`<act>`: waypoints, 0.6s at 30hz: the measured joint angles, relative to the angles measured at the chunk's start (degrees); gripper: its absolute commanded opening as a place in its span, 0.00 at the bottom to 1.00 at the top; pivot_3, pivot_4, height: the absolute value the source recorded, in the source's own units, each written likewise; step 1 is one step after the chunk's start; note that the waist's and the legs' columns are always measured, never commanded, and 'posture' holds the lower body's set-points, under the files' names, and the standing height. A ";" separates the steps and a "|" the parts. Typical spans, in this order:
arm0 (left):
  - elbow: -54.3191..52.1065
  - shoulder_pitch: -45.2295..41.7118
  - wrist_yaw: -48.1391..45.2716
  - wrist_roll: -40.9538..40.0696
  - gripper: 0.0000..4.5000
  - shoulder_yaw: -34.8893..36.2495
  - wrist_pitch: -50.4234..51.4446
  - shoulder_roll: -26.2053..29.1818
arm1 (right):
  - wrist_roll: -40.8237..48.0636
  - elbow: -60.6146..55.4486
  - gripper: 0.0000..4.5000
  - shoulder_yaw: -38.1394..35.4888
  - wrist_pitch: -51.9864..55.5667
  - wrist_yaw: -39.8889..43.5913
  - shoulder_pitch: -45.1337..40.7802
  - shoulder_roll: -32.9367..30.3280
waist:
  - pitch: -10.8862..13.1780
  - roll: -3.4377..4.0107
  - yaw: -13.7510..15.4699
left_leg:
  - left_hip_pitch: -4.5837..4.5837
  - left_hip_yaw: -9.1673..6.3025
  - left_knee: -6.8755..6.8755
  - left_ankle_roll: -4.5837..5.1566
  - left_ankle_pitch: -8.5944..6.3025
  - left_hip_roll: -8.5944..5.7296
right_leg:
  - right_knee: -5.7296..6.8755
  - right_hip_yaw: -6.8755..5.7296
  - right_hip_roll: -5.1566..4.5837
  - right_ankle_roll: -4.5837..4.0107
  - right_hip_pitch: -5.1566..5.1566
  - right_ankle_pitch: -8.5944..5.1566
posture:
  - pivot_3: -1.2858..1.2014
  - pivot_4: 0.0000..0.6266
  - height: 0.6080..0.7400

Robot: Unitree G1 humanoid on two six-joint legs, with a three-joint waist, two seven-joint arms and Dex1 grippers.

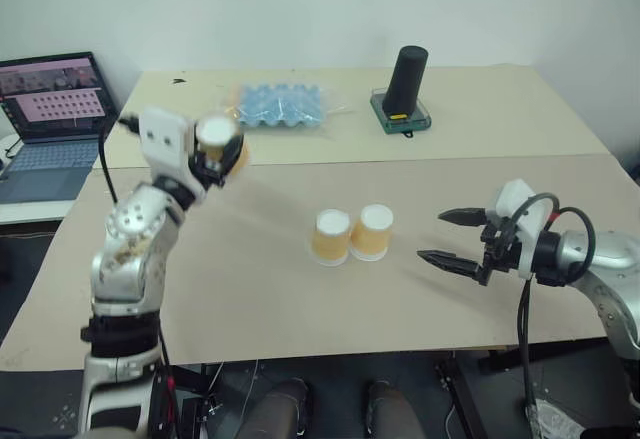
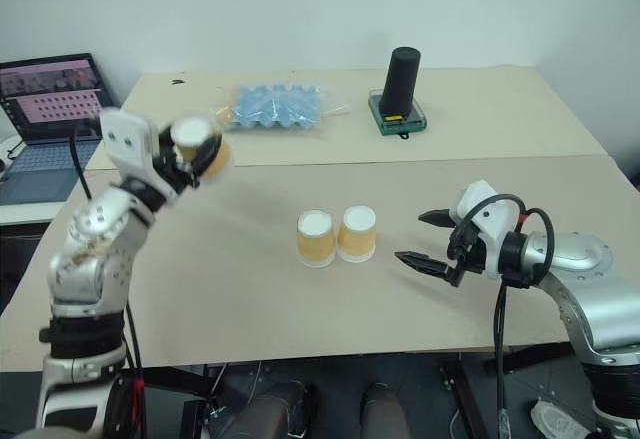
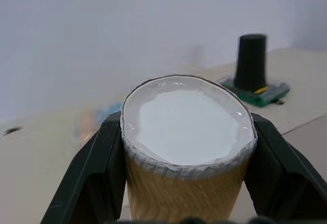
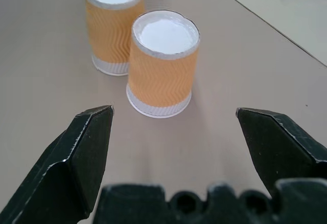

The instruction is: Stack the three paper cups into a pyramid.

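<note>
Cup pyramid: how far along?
Done: two paper cups stand upside down side by side on the table as the base. In hand: the left gripper holds the third cup raised off the table. Left: set it on top. The right gripper is open and empty beside the base.

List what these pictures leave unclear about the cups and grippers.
- Held cup: lower part cut off by the left wrist view's edge and covered by the left gripper fingers.
- Two standing cups: whether they touch, too small in the head views.
- Right gripper: open, holding nothing.
</note>
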 measured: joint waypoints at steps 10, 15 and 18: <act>25.91 -22.12 -23.08 -4.92 0.57 -9.92 7.46 -4.83 | -2.11 -2.99 1.00 -1.29 0.43 -7.28 3.83 2.52 | 0.00 0.00 -1.20 | -0.37 0.04 0.42 -0.32 0.01 -0.02 | 0.14 0.08 0.06 0.09 -0.27 -0.01 | 0.52 0.24 0.91; 27.70 -23.41 -34.87 -4.95 0.57 -15.62 6.77 -6.86 | -4.28 -3.92 1.00 -0.97 0.85 -11.77 4.96 5.22 | 0.00 0.00 -2.08 | -0.38 0.04 0.42 -0.17 -0.08 -0.02 | 0.18 0.13 0.05 0.09 -0.30 -0.01 | 0.52 0.24 0.91; 27.70 -23.72 -40.26 -5.12 0.57 -17.41 6.91 -7.02 | -5.17 -3.92 1.00 -0.65 0.93 -13.69 4.93 6.56 | 0.00 0.01 -2.28 | -0.37 0.04 0.42 -0.09 -0.12 0.00 | 0.26 0.14 0.08 0.09 -0.35 -0.01 | 0.52 0.24 0.91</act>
